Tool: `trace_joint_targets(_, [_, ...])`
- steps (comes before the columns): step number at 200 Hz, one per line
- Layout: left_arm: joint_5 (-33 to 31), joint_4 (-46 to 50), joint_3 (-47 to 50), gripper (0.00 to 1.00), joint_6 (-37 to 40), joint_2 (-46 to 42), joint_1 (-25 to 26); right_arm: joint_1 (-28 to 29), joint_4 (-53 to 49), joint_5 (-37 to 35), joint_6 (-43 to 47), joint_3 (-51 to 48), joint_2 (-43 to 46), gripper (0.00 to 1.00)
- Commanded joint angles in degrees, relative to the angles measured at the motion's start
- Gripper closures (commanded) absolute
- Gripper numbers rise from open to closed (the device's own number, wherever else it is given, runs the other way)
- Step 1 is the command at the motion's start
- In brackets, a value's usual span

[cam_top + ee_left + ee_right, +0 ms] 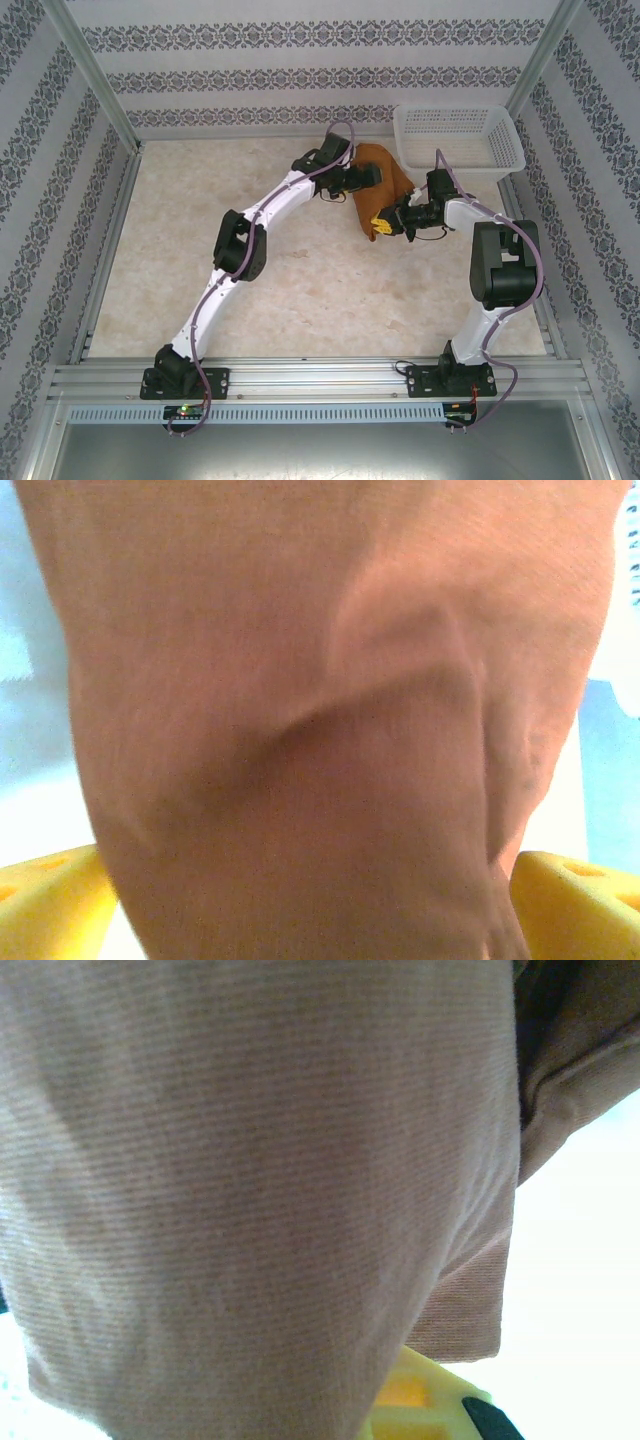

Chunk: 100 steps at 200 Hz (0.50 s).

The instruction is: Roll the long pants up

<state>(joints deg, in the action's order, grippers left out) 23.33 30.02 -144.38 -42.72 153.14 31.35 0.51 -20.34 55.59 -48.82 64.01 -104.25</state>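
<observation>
The long pants [385,185] lie as a bunched rust-brown heap at the back of the table, just left of the white basket. My left gripper [372,175] reaches into the heap from the left. In the left wrist view its yellow fingers [50,905] stand wide apart and open, with creased brown cloth [330,730] filling the space between them. My right gripper [382,226] is at the heap's near end, shut on a fold of the pants. Ribbed cloth [250,1180] drapes over it, and one yellow finger [420,1405] shows beneath the hem.
A white mesh basket [458,140] stands at the back right, right beside the pants. Patterned walls and metal posts close in the table on three sides. The beige tabletop [300,290] stretches open toward the arm bases.
</observation>
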Motion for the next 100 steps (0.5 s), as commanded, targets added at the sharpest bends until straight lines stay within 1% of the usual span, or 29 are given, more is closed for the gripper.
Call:
trace_joint_targets(1, [0.2, -2.5, -3.8, 0.00, -3.1, 5.1, 0.7, 0.2, -1.0, 1.7, 1.6, -0.3, 2.5, 0.94])
trace_joint_targets(31, [0.6, -4.1, -4.2, 0.00, -5.2, 7.8, 0.8, 0.7, -3.3, 2.3, 3.8, 0.1, 3.1, 0.93])
trace_joint_targets(35, [0.6, -3.9, -4.2, 0.06, -5.4, 8.1, 0.7, 0.7, -3.8, 2.2, 4.3, 0.3, 3.2, 0.93])
trace_joint_targets(45, [0.6, -3.3, -4.0, 0.31, -5.1, 8.3, 0.7, 0.8, -5.5, 1.7, 5.6, 0.9, 3.3, 0.93])
trace_joint_targets(46, [0.6, -3.1, -4.0, 0.36, -5.1, 8.3, 0.7, 0.8, -5.7, 1.6, 5.8, 1.0, 3.3, 0.93])
trace_joint_targets(47, [0.6, -3.0, -4.0, 0.38, -5.0, 8.3, 0.6, 0.8, -6.0, 1.5, 6.0, 1.0, 3.3, 0.93])
trace_joint_targets(51, [0.4, -2.5, -3.9, 0.62, -4.8, 8.3, 0.7, 0.8, -6.9, 1.2, 6.7, 1.4, 3.3, 0.93])
trace_joint_targets(54, [0.1, -1.9, -3.9, 0.77, -4.5, 8.2, 0.6, 0.8, -7.8, 0.9, 7.3, 1.8, 3.3, 0.92])
trace_joint_targets(58, [-0.3, -1.1, -3.9, 0.94, -4.1, 8.2, 0.6, 0.8, -9.0, 0.3, 8.2, 2.3, 3.3, 0.90])
trace_joint_targets(60, [-0.4, -0.5, -3.9, 1.00, -4.0, 8.1, 0.6, 0.8, -9.7, 0.1, 8.5, 2.5, 3.4, 0.89])
trace_joint_targets(68, [-0.7, 1.5, -3.9, 1.00, -3.3, 7.7, 0.3, 0.8, -12.5, -1.9, 11.1, 3.8, 3.5, 0.84])
trace_joint_targets(74, [-0.9, 2.9, -3.8, 1.00, -2.5, 7.4, 0.2, 0.8, -15.7, -4.3, 13.0, 5.0, 3.7, 0.73])
trace_joint_targets(79, [-1.0, 4.0, -3.7, 1.00, -1.8, 6.9, 0.0, 0.9, -17.9, -6.5, 14.7, 5.9, 3.9, 0.63])
trace_joint_targets(85, [-2.0, 6.4, -3.6, 1.00, -0.8, 6.3, -0.2, 1.0, -20.3, -9.6, 16.2, 6.9, 4.5, 0.49])
trace_joint_targets(88, [-2.7, 7.6, -3.6, 1.00, -0.4, 6.0, -0.3, 1.0, -21.5, -11.2, 17.1, 7.3, 4.7, 0.44])
trace_joint_targets(89, [-2.8, 8.0, -3.6, 1.00, -0.3, 5.9, -0.3, 1.0, -21.5, -11.2, 17.1, 7.3, 4.7, 0.44])
trace_joint_targets(91, [-3.3, 8.7, -3.6, 1.00, 0.1, 5.4, -0.4, 1.2, -22.6, -13.0, 18.0, 7.8, 5.2, 0.39])
trace_joint_targets(100, [-5.5, 11.7, -3.0, 1.00, 1.6, 3.9, -0.5, 1.7, -25.2, -17.8, 19.9, 8.9, 6.4, 0.31])
